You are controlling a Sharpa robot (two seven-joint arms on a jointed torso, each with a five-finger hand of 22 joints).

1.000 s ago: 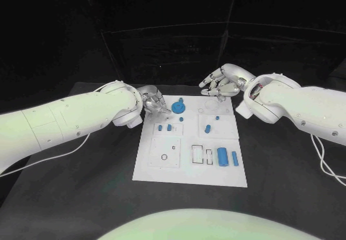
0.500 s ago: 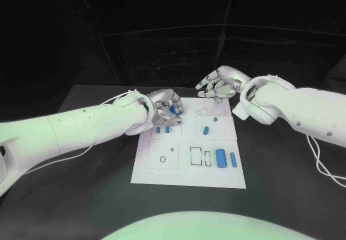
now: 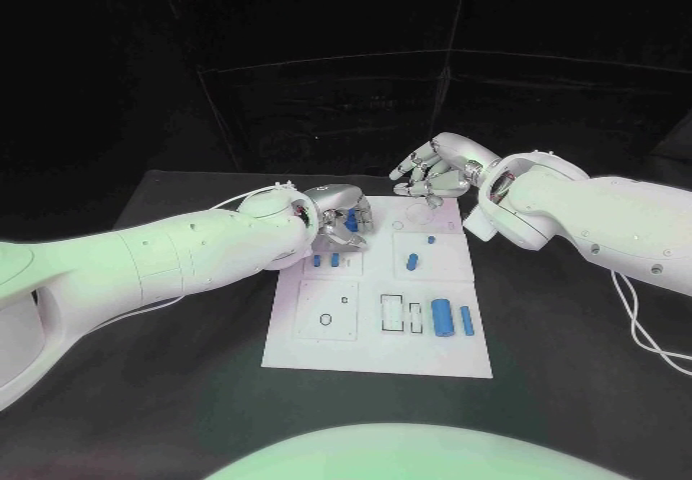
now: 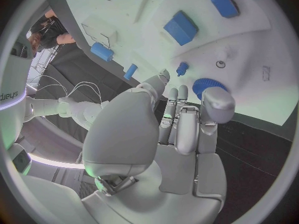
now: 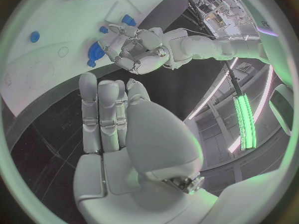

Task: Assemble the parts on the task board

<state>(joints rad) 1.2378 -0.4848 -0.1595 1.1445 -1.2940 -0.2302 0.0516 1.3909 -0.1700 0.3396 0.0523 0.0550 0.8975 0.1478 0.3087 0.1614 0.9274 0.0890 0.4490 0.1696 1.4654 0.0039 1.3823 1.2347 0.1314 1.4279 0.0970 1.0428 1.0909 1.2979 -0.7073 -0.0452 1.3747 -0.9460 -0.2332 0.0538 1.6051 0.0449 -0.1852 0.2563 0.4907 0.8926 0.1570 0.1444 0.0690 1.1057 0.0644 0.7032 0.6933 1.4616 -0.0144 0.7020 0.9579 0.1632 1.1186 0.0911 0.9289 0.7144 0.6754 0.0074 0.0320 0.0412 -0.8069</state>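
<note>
Two hands logged at the far edge of the task board (image 3: 325, 345), itself lying in the middle of the black table (image 3: 159, 400). Found the left hand (image 3: 336, 213) hunched over the board's far-left corner, fingers curled down and held close together, with the blue gear (image 4: 201, 84) lying flat on the board right at the fingertips (image 4: 182, 90). Could not tell whether those fingers actually touched or pinched the gear or only hung just above it. Found the right hand (image 3: 437, 170) near the far-right corner, above the board's far edge, fingers drawn in side by side and holding nothing. Noted two short blue pegs (image 3: 317, 260) standing side by side toward the left edge, just nearward of the left hand. Saw a slanted blue oblong piece (image 3: 413, 262) near the middle of the board, with a smaller blue pin (image 3: 431, 239) just beyond it. Counted two blue cylinders (image 3: 443, 316) lying side by side toward the near-right corner, beside black-outlined rectangular slots (image 3: 394, 310).
</note>
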